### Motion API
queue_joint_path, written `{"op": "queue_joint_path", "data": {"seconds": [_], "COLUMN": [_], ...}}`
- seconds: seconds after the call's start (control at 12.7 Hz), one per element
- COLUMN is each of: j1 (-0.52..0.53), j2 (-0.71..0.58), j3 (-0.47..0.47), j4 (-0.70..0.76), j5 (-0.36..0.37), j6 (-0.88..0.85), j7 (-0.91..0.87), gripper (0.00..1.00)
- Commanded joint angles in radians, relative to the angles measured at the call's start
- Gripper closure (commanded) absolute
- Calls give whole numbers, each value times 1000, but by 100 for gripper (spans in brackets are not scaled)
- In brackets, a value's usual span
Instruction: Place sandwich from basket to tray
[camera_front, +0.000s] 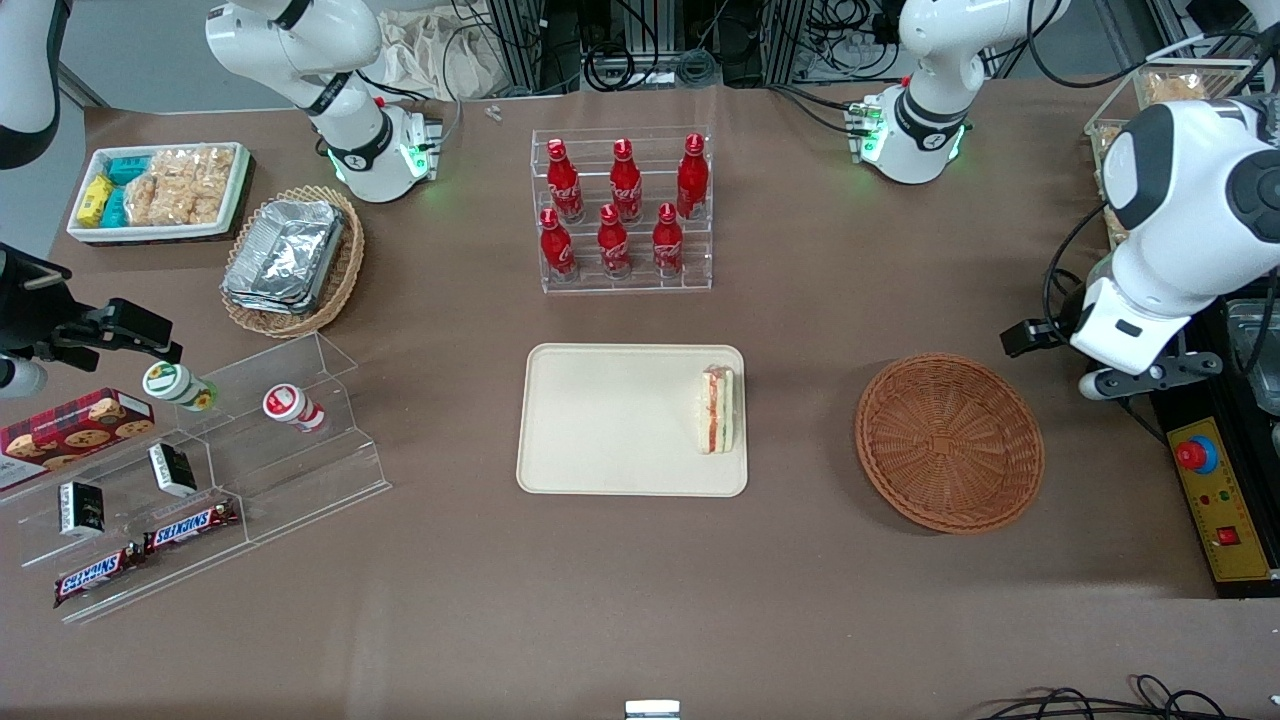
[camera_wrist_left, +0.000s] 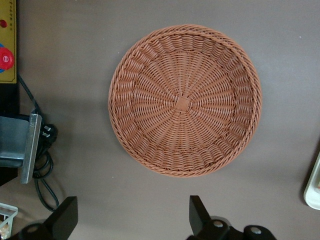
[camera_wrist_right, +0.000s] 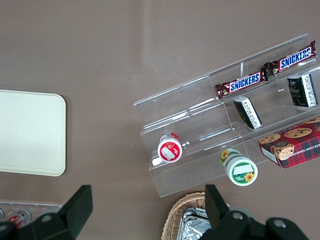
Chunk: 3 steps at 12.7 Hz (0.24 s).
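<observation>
The left arm's gripper (camera_wrist_left: 132, 220) is hanging spread and empty just off the round reddish-brown wicker basket (camera_front: 948, 441), while the triangular white-bread sandwich (camera_front: 718, 409), well away, is sitting near the flat cream tray's (camera_front: 600, 420) rim, where a nudge could tip it off.

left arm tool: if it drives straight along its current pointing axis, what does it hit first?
Probably bare table just beside the basket, which is empty. The tool points straight down, open and holding nothing, with brown tabletop between its fingers; the basket rim is close, so depth leaves some doubt.
</observation>
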Motion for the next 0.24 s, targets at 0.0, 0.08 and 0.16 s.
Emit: {"op": "queue_joint_path", "data": {"seconds": [0.0, 0.08, 0.16], "j1": [-35, -36, -36], "j2": [-27, 8, 48], "j3": [32, 30, 30], "j4": [-10, 55, 126], "j5": [-16, -16, -16], "j6": [-10, -68, -136], "j7": [33, 85, 142], "gripper": [0, 0, 0]}}
